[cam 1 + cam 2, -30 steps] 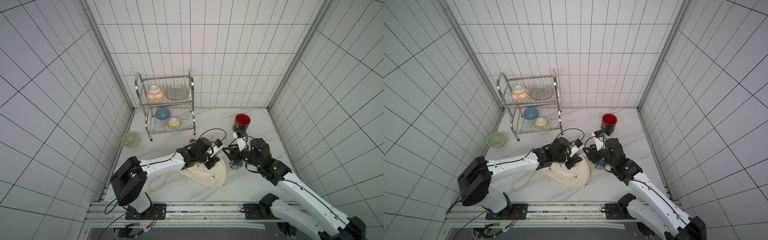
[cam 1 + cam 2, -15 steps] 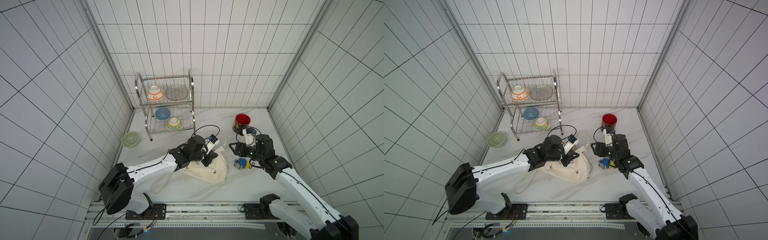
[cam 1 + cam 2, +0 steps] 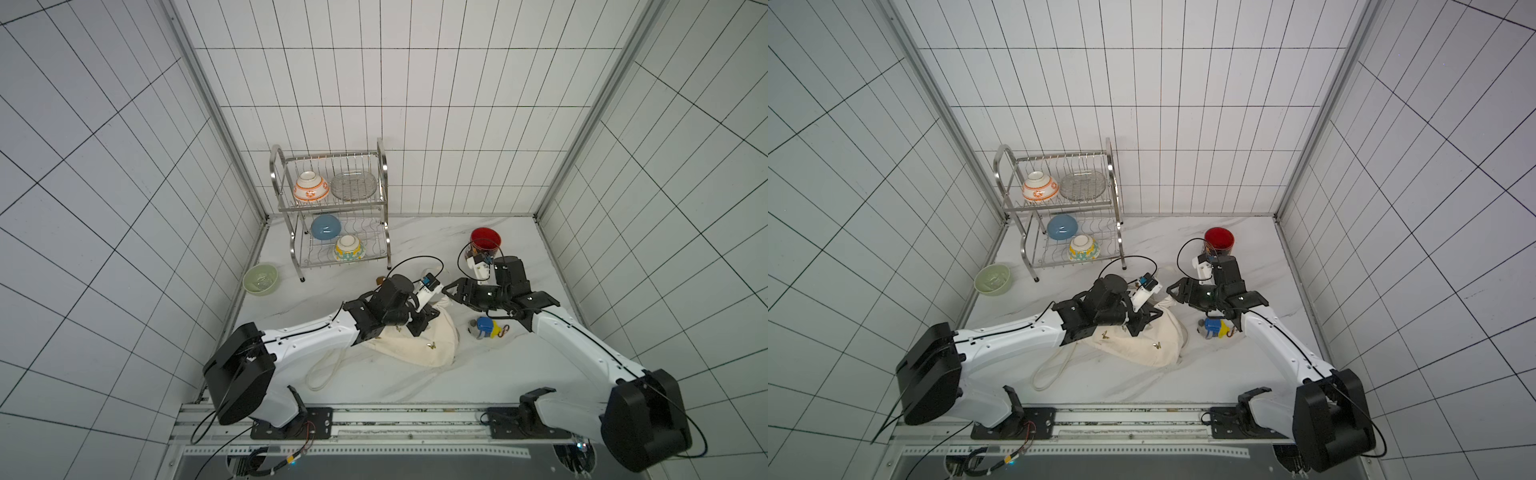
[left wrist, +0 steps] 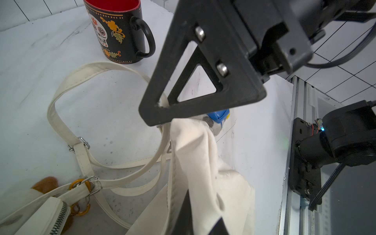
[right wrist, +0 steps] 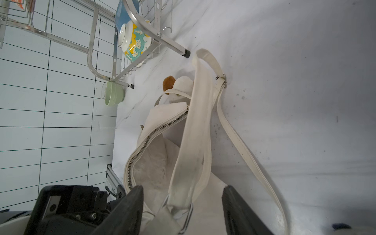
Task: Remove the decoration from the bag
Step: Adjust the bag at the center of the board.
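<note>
The cream bag (image 3: 419,347) (image 3: 1142,345) lies crumpled mid-table, zipper mouth (image 5: 154,132) open. My left gripper (image 3: 424,326) (image 4: 201,215) is shut on a fold of the bag's fabric (image 4: 195,154). My right gripper (image 3: 451,291) (image 5: 183,213) hangs open at the bag's far right corner, a strap (image 5: 193,142) and its metal ring between the fingers, untouched. A small blue and yellow decoration (image 3: 484,328) (image 3: 1214,328) (image 4: 218,117) lies on the table just right of the bag. A brown and white plush charm (image 5: 179,85) (image 4: 44,183) hangs on yellow rings at the strap end.
A black mug with a red inside (image 3: 485,243) (image 4: 118,30) stands behind the right arm. A steel dish rack (image 3: 384,232) with several bowls stands at the back. A green bowl (image 3: 260,279) sits by the left wall. Loose straps (image 3: 326,370) trail toward the front rail.
A second ago my right gripper was part open and empty above the blue decoration on the table. It has come down, still open, to the bag's corner.
</note>
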You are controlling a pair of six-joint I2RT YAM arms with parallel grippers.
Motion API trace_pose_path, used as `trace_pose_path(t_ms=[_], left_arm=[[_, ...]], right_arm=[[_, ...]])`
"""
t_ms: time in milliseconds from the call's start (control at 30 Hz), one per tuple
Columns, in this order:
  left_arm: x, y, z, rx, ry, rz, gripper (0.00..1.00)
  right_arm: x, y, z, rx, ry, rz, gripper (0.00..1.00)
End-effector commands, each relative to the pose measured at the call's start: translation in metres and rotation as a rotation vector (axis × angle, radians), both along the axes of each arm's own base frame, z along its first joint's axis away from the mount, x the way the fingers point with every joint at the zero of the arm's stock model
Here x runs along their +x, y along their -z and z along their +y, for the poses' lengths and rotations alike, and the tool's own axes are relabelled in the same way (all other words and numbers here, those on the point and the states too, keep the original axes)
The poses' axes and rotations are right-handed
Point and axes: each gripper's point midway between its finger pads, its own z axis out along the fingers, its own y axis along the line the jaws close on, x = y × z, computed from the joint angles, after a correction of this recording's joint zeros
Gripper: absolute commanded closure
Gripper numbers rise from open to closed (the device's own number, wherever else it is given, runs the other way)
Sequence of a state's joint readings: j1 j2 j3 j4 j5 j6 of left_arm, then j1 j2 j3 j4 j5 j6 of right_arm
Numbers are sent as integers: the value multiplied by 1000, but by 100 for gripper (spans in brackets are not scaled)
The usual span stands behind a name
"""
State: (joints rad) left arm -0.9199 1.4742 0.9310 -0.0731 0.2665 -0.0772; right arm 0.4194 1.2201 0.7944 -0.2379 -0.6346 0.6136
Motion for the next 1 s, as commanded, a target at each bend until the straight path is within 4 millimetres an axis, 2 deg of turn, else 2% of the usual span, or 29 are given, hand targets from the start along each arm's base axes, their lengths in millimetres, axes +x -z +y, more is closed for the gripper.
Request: trace_pose_path(t_ms=[0, 200, 400, 500, 633, 767, 900, 967], left_arm=[[8, -13, -10, -49, -7, -70, 88], [3, -13, -16, -69, -2, -67, 81], [-1, -5, -19, -57, 7, -32, 74], [-2, -8, -18, -48, 9, -14, 63], [-4, -25, -6, -33, -1, 21, 44], [-9, -63, 23, -49, -7, 74, 35], [0, -102, 75, -69, -81, 48, 32], [16, -111, 113, -36, -165, -2, 32]], right_arm=[[-15, -9, 17, 56, -95, 71, 37], [-20, -18, 33, 95, -148, 94, 44], [-20, -26, 38, 112, -179, 69, 83], [-17, -35, 36, 113, -180, 25, 99], [-6, -60, 34, 116, -193, -114, 100], [6, -97, 37, 105, -281, -352, 100], [8, -135, 43, 67, -408, -583, 100], [8, -154, 45, 54, -461, -706, 100]])
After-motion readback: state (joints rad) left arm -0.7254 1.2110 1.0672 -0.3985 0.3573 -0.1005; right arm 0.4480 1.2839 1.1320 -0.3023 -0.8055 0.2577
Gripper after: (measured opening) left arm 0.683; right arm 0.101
